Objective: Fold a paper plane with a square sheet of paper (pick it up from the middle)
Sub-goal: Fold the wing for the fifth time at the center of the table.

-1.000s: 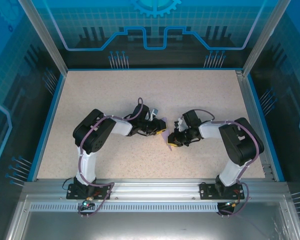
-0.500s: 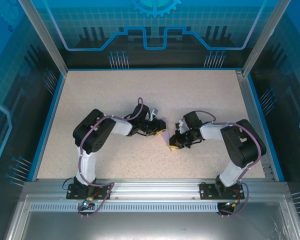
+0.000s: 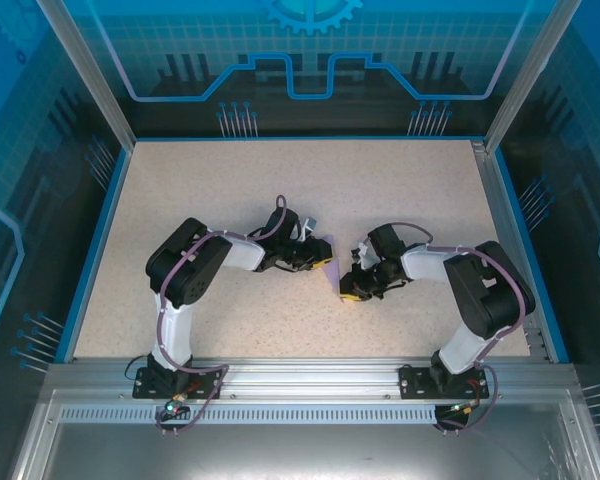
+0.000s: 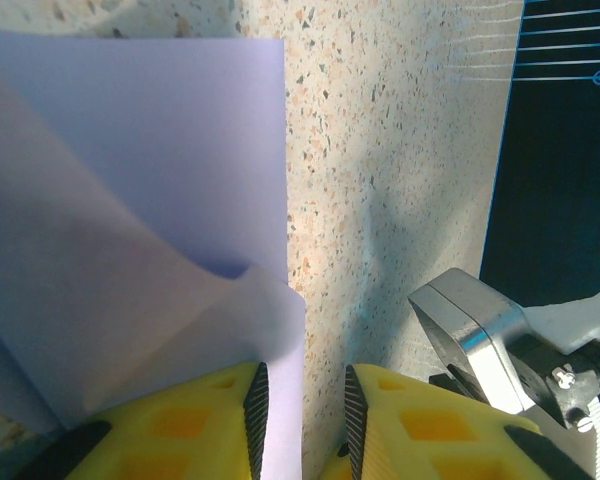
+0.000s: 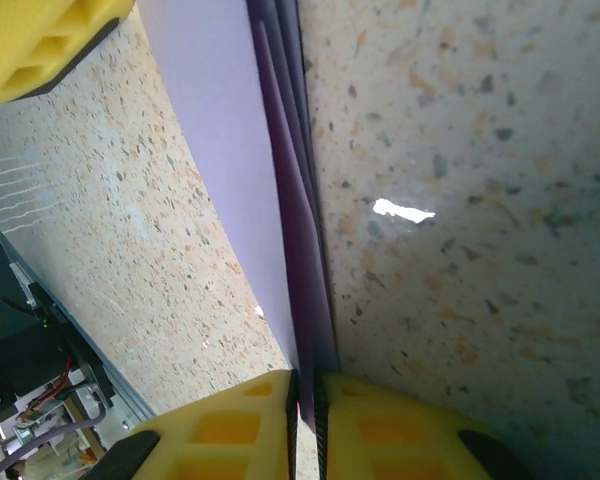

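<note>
The paper plane (image 3: 330, 270) lies near the middle of the speckled worktop (image 3: 230, 190), a narrow lavender shape with its long axis running roughly from 12 to 6 o'clock in the top view. The left gripper (image 3: 318, 262) meets it from 9 o'clock, and the right gripper (image 3: 350, 292) sits at its 5 o'clock end, close to the tip. Both arms are bent inward from their bases at the near edge.

In the left wrist view, the paper plane (image 4: 160, 200) fills the 9 to 12 o'clock part of the picture as a smooth pale sheet, with a raised, curling flap near the bottom. The left gripper (image 4: 303, 375) has its yellow fingers (image 4: 210, 420) a little apart. The straight edge of the paper runs down into the gap between them, and the finger on the 9 o'clock side overlaps the sheet. The jaws are not pressed onto the paper.

In the right wrist view, the right gripper (image 5: 305, 385) has its jaws almost together, clamped on the stacked folded layers of the paper plane (image 5: 230, 150), which stands on edge and runs from the fingers toward 12 o'clock. One yellow finger (image 5: 35, 40) of the left gripper shows at 10 o'clock, beside the paper. The worktop (image 5: 460, 200) carries a bright glint at 3 o'clock.
</note>
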Robot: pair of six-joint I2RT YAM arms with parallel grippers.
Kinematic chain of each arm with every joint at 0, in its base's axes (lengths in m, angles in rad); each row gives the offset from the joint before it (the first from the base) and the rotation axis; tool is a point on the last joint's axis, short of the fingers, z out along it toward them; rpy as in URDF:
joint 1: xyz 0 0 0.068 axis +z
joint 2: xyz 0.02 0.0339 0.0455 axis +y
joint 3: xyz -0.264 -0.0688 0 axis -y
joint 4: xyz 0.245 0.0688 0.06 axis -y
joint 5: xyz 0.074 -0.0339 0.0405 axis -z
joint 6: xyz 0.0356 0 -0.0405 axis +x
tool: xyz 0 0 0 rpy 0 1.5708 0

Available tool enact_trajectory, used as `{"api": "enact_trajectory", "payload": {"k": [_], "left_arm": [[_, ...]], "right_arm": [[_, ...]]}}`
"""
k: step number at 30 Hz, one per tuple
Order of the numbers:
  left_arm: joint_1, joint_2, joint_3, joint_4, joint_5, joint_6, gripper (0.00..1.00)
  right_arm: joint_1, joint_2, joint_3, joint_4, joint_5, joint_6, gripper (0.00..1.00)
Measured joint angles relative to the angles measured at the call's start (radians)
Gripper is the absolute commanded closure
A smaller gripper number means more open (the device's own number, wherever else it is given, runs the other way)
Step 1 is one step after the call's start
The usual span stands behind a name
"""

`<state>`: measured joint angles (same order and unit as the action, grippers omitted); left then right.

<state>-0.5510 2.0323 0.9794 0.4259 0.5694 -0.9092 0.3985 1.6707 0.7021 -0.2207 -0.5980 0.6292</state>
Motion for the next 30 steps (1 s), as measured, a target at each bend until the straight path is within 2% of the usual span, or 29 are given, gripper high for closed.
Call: {"api": "enact_trajectory", "payload": {"k": [6,9,19,30], "left_arm": [[0.0,0.002,0.002,-0.002,0.0,0.0,0.71],[0.0,0.003,0.005,-0.005,0.001,0.0,0.71],[0.0,0.003,0.006,-0.007,0.002,0.0,0.72],[0.0,0.005,0.006,-0.006,0.003,0.0,0.72]], "right_arm": [[0.0,0.013,0.02,-0.04,0.022,-0.02,0.96],[0.0,0.018,0.032,-0.061,0.027,-0.026,0.96],[0.0,-0.006,0.033,-0.079,0.064,-0.027,0.86],[0.0,-0.184,0.031,-0.138,0.143,-0.002,0.79]]}}
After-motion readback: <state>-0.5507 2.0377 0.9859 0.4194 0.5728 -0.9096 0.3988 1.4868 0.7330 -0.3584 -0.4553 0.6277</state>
